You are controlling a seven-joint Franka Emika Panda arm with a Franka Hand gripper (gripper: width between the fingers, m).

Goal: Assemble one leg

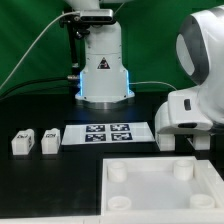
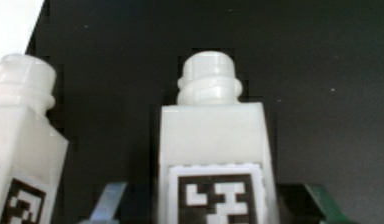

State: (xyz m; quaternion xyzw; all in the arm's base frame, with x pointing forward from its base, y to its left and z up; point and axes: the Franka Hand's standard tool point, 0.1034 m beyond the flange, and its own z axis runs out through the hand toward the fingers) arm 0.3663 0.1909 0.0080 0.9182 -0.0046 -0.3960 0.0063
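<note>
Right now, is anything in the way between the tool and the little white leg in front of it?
Nothing visible. In the wrist view the leg stands directly between the fingers of the tool; a second leg stands beside it, outside them.

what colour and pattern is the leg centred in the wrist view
The leg is white with a black-and-white square tag; clearest in wrist view.

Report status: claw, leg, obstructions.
Claw closed on one leg, fingers against both sides. Leg on table, gripped. Second leg close beside it, apart.
</note>
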